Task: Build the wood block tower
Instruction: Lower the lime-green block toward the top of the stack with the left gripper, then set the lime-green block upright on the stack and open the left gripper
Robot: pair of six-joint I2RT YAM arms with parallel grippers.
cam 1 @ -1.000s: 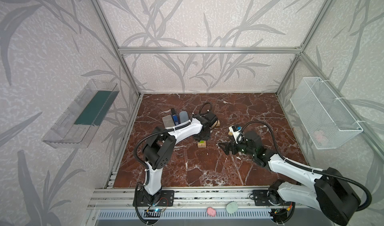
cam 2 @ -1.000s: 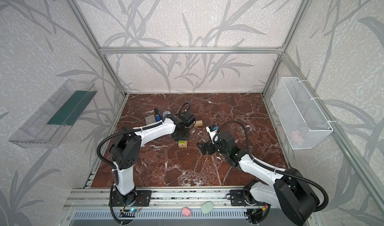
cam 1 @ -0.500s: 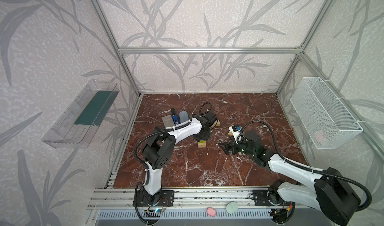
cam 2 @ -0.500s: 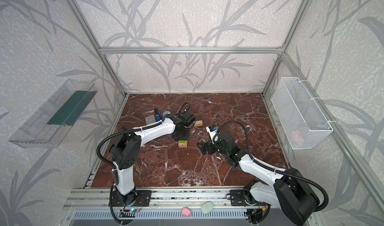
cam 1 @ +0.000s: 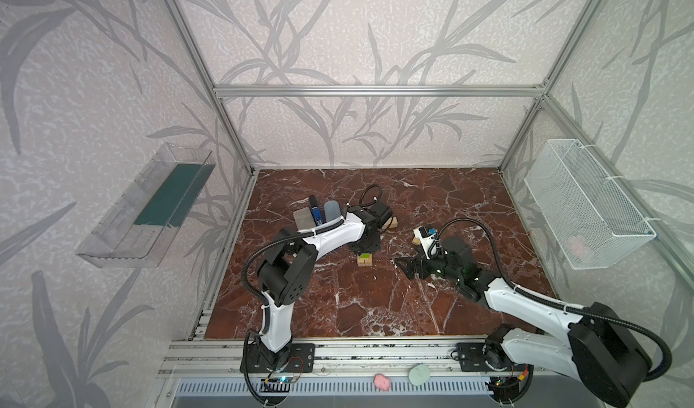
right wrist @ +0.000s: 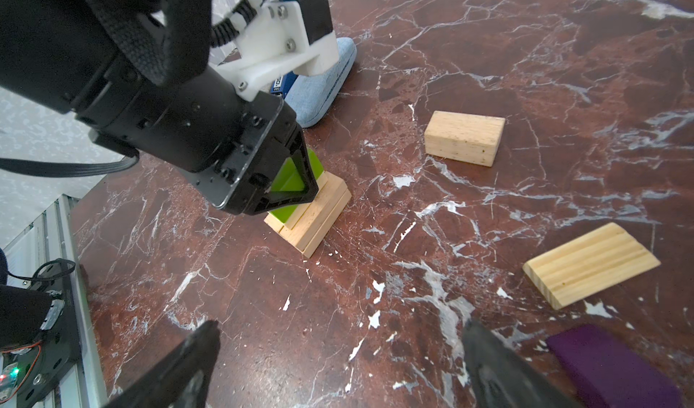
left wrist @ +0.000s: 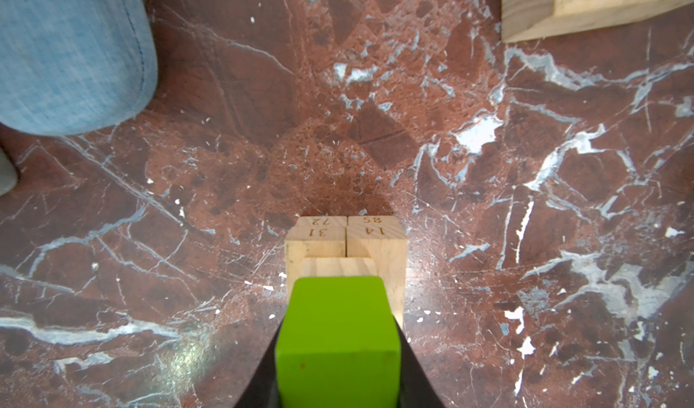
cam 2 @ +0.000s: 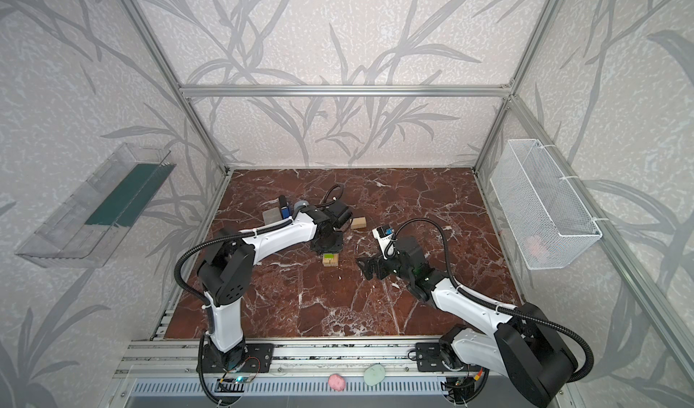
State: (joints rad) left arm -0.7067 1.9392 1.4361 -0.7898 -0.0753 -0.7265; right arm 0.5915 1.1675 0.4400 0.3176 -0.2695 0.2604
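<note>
The tower (cam 1: 365,262) (cam 2: 330,261) is a low stack of tan wood blocks (left wrist: 375,244) (right wrist: 319,218) in the middle of the floor. My left gripper (left wrist: 339,368) (right wrist: 296,196) is shut on the lime-green block (left wrist: 338,312) (cam 1: 363,255) and holds it on top of that stack. My right gripper (right wrist: 340,329) (cam 1: 403,269) stands open to the right of the tower, low over bare floor, with nothing between its fingers. A loose tan block (right wrist: 463,137) (cam 1: 392,223) lies behind the tower. Another tan block (right wrist: 589,265) and the purple block (right wrist: 612,368) lie near my right gripper.
A blue fabric case (left wrist: 67,49) (cam 1: 332,210), a grey case (cam 1: 303,218) and a small blue item (cam 1: 317,214) sit behind the left arm. A wire basket (cam 1: 586,207) hangs on the right wall and a clear shelf (cam 1: 146,207) on the left wall.
</note>
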